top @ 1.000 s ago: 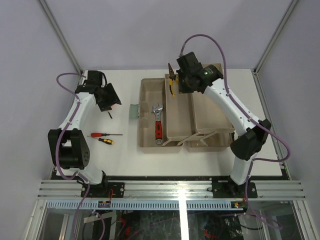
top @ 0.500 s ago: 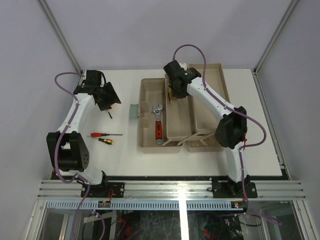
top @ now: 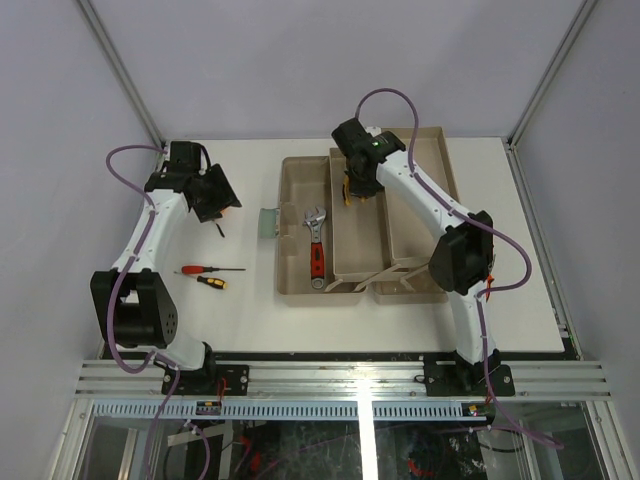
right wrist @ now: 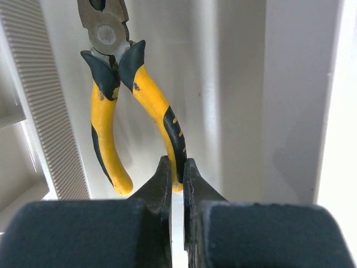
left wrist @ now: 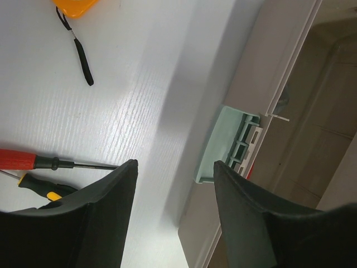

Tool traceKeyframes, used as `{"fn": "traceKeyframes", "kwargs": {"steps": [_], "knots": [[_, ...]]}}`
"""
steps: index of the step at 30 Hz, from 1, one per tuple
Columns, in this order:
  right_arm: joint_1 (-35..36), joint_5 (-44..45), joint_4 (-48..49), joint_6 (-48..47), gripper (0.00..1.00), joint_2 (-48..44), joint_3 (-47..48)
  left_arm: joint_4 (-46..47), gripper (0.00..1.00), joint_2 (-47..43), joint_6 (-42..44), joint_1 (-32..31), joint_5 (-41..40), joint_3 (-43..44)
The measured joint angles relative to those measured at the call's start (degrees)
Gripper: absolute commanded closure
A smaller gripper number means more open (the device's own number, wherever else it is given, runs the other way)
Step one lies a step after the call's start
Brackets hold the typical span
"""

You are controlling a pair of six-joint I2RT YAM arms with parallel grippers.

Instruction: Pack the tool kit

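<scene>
The beige tool kit box (top: 293,285) lies open mid-table with its trays folded out. A red-handled wrench (top: 316,245) rests in its left compartment. My right gripper (top: 349,188) is shut on one handle of the yellow-and-black pliers (right wrist: 103,125), which lie in the middle tray (top: 355,262), nose toward the far rim; in the wrist view the gripper (right wrist: 177,167) pinches that handle's tip. My left gripper (top: 215,205) is open and empty at the far left, above bare table (left wrist: 174,164). The edge of an orange tape measure (left wrist: 75,4) shows beside it. Two screwdrivers (top: 205,269) (top: 211,282) lie on the table.
A pale green latch (left wrist: 231,145) sticks out from the box's left wall (top: 267,222). The right tray (top: 420,235) lies beneath my right arm. The tape measure's black strap (left wrist: 82,53) trails on the table. The red screwdriver (left wrist: 22,159) lies near my left fingers.
My right arm has come down, lowering the pliers into the middle tray. The left arm has barely moved.
</scene>
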Motion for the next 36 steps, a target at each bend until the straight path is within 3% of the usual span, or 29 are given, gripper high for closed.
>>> {"fn": "traceKeyframes", "kwargs": {"steps": [9, 14, 21, 30, 36], "knots": [[-0.66, -3.06, -1.18, 1.75, 0.97, 0.04, -1.07, -0.02, 0.44, -0.33, -0.15, 0.0, 0.24, -0.7], [-0.66, -5.11, -2.16, 1.88, 0.72, 0.92, -1.07, -0.02, 0.44, -0.35, -0.17, -0.02, 0.37, -0.72], [-0.66, -5.42, -1.99, 1.55, 0.53, 1.66, -0.81, -0.02, 0.44, -0.46, -0.17, -0.02, 0.37, -0.76], [-0.66, -5.99, -2.27, 0.02, 0.49, 0.59, 4.26, -0.02, 0.44, -0.46, -0.17, -0.02, 0.37, -0.76], [-1.05, -3.08, -2.67, -2.4, 0.44, -6.6, 11.72, -0.02, 0.44, -0.42, -0.17, -0.02, 0.37, -0.76]]}}
